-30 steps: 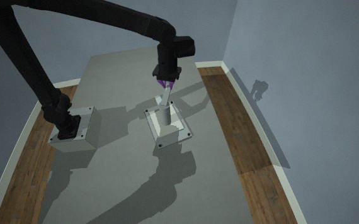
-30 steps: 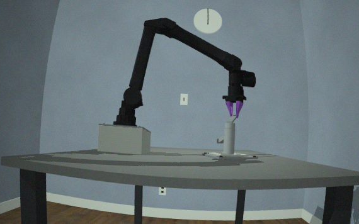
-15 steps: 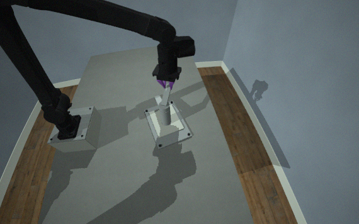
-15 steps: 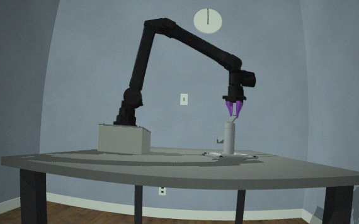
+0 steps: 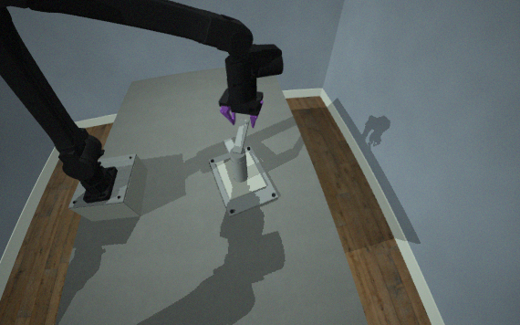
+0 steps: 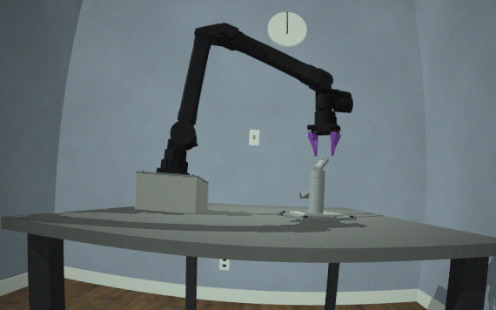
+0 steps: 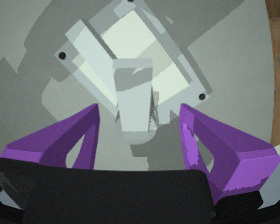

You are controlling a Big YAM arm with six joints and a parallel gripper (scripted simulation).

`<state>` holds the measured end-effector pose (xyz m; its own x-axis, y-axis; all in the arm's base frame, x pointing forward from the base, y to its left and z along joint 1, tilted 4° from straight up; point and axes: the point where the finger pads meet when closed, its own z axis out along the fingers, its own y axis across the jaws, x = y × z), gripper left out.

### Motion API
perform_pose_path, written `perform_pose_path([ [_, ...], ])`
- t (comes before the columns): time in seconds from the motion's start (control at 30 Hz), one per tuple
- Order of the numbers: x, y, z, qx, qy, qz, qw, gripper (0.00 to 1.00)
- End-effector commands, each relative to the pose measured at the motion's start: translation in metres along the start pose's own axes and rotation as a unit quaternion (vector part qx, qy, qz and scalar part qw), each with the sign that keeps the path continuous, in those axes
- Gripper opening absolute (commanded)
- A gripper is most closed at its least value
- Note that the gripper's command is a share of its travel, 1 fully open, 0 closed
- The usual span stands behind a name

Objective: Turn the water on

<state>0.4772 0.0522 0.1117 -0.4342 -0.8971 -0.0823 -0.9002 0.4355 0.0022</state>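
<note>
The grey tap (image 5: 240,165) stands upright on a square metal base plate (image 5: 244,183) near the middle of the table. Its lever (image 5: 241,135) points steeply upward from the top of the tap body. In the exterior view the lever (image 6: 321,164) tops the tap (image 6: 316,192) and a small spout sticks out to the left. My gripper (image 5: 242,120) with purple fingers hangs just above the lever's tip, open, with nothing between the fingers. It also shows in the exterior view (image 6: 324,153), clear of the lever. In the wrist view the lever (image 7: 135,102) lies between and below the open fingers.
The arm's grey mounting box (image 5: 110,187) sits on the table to the left of the tap. Wooden floor (image 5: 350,183) runs beside the table's right edge, and the wall stands close behind it.
</note>
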Motion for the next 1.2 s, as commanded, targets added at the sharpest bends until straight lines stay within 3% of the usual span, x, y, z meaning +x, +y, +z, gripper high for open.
perform_pose_path([
  [0.0,-0.004,-0.001,0.004,-0.005,0.002,-0.005,1.0,0.59],
  [0.3,-0.003,0.005,0.014,-0.015,0.007,-0.007,1.0,0.59],
  [1.17,-0.005,0.004,0.012,-0.011,0.005,-0.007,1.0,0.59],
])
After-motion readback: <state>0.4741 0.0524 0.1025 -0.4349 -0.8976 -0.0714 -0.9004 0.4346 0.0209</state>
